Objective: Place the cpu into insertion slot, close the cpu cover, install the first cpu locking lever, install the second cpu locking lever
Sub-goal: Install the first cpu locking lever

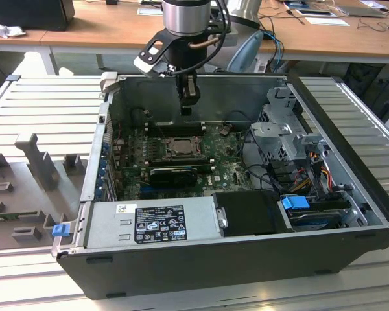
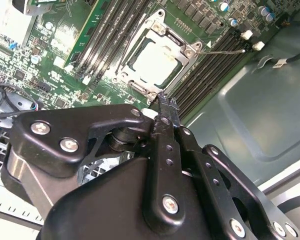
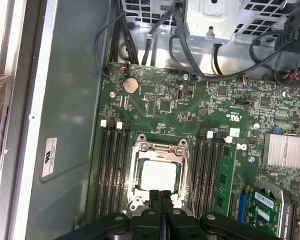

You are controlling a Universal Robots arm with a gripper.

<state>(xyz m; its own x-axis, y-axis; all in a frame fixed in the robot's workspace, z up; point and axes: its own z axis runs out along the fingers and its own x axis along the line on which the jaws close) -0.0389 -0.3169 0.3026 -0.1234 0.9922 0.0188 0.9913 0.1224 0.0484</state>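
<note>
- Gripper (image 1: 187,109) hangs inside the case (image 1: 246,265). Its fingers are pinched right together with nothing between them, and it looks the same in both wrist views.
- The cpu (image 1: 179,148) lies at 6 o'clock from the tips in the exterior view, maybe a hair toward 7. There's clear air between the two, no contact.
- The cpu is sitting in the socket. Its pale square shows through the open middle of the cover (image 3: 159,148), which lies flat around it, so I'd call the cover shut.
- Axis: the chip is basically square. The cover is a bit longer one way, and that long side runs parallel to the ram slots (image 3: 111,170) on either side.
- In both wrist views the tips line up with one end edge of the cover, not the middle of the chip.
- In the second wrist view a thin wire lever (image 2: 225,51) pokes out from a cover corner across the ram slots. Can't tell if it's hooked down.
- There's only one arm here, so no question about which one is nearer.
- Writing: there's a black label (image 1: 161,223) on the psu, roughly 6 o'clock from the socket in the exterior view. The first wrist view also shows a white sticker (image 3: 50,157) on the case wall, plus small white print on the board (image 3: 205,107). I'm not quoting any of it.
</note>
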